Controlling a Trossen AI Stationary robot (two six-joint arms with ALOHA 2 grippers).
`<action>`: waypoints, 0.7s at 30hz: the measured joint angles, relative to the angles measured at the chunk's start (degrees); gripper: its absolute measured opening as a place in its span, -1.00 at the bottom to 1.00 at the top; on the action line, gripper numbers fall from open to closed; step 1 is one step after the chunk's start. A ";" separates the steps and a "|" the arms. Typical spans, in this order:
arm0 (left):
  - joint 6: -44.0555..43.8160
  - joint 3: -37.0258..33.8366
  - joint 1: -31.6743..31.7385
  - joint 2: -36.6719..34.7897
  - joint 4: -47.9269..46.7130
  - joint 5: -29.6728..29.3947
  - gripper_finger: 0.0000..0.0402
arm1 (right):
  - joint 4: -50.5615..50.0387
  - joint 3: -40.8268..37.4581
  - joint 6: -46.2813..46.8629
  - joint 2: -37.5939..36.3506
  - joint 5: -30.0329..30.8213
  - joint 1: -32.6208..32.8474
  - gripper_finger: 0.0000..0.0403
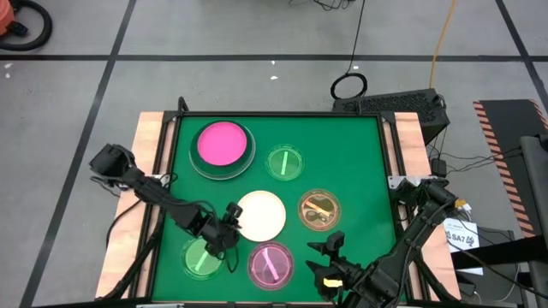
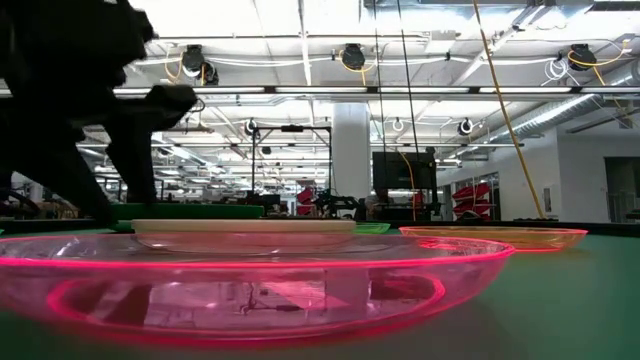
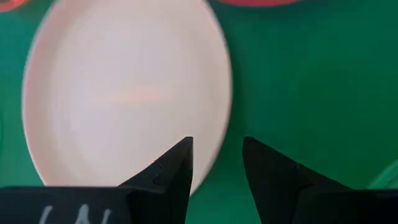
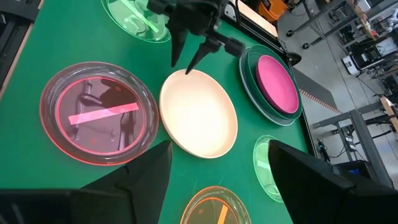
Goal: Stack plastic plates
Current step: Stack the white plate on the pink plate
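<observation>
The white plate (image 1: 261, 214) (image 3: 124, 93) lies flat in the middle of the green mat. My left gripper (image 1: 232, 221) (image 3: 217, 155) is open at its left rim, one finger over the plate and one over the mat outside it; in the right wrist view the left gripper (image 4: 189, 59) points down at that rim. The hot-pink plate (image 1: 221, 142) sits in the dark-green plate (image 1: 243, 164) at the far left. See-through plates lie singly: two green ones (image 1: 285, 162) (image 1: 204, 257), an amber one (image 1: 318, 210) and a pink one (image 1: 271, 263). My right gripper (image 1: 330, 258) (image 4: 217, 174) is open near the near edge.
The green mat has a raised dark frame (image 1: 390, 162) on wooden side boards (image 1: 150, 145). In the low view the pink see-through plate (image 2: 250, 280) fills the foreground, with the white plate (image 2: 245, 230) and the amber plate (image 2: 495, 237) behind it. Bare mat lies at the far right (image 1: 351, 141).
</observation>
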 joint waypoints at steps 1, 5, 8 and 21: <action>0.02 0.00 0.29 0.31 -0.05 -0.01 -0.27 | 0.00 0.00 0.00 0.00 0.00 0.00 0.28; 0.68 0.00 1.31 2.05 0.03 0.00 -0.27 | 0.00 0.00 0.00 0.00 0.00 0.00 0.28; 0.70 0.00 2.11 3.12 0.30 0.01 -0.27 | -0.01 0.00 0.00 0.00 0.00 0.00 0.28; 1.96 0.10 2.40 4.38 1.26 0.04 -0.51 | 0.00 0.00 0.00 0.00 0.01 0.00 0.28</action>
